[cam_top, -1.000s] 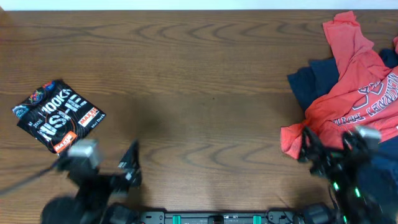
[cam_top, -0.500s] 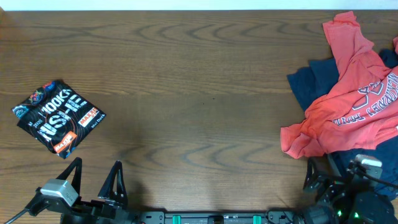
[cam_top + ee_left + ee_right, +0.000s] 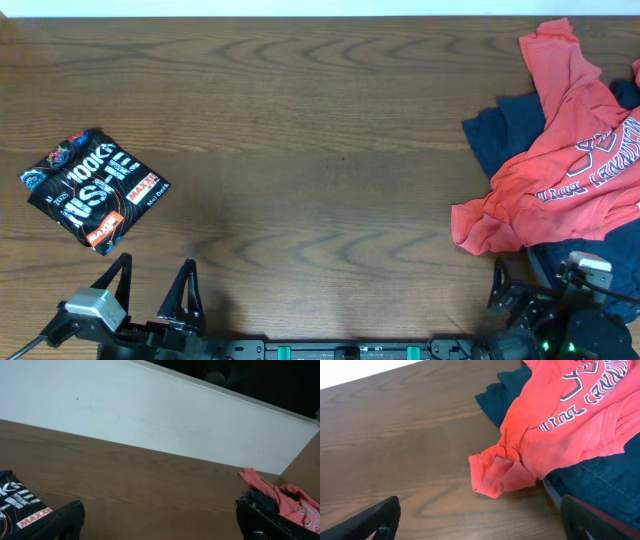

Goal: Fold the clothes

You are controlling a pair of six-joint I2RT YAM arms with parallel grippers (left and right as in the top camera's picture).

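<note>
A brown wood-grain bench [image 3: 320, 150] is seen from above, with a plain white panel [image 3: 150, 415] standing along its far edge.

On the left side lies a black sports jersey with white lettering and orange-white logos [image 3: 95, 187]. It is folded into a compact, slightly turned rectangle and rests flat on the wood, well apart from everything else.

At the far right a red T-shirt with navy lettering [image 3: 570, 160] lies crumpled and unfolded. It is draped over a rumpled navy garment [image 3: 500, 135], which shows beyond the shirt's left edge and again along its near side. One bunched red sleeve or hem reaches left onto bare wood.

The left claw [image 3: 155, 268] sits at the near edge, below and to the right of the jersey. Its two dark fingers [image 3: 65, 520] are spread wide, with nothing between them and no contact with the jersey.

The right claw [image 3: 480, 505] sits at the near right, just short of the clothing pile. Its fingers [image 3: 375, 520] are also spread wide and hold nothing. From above it is dark against the navy cloth and hard to trace, so whether its right finger brushes that fabric cannot be told.
</note>
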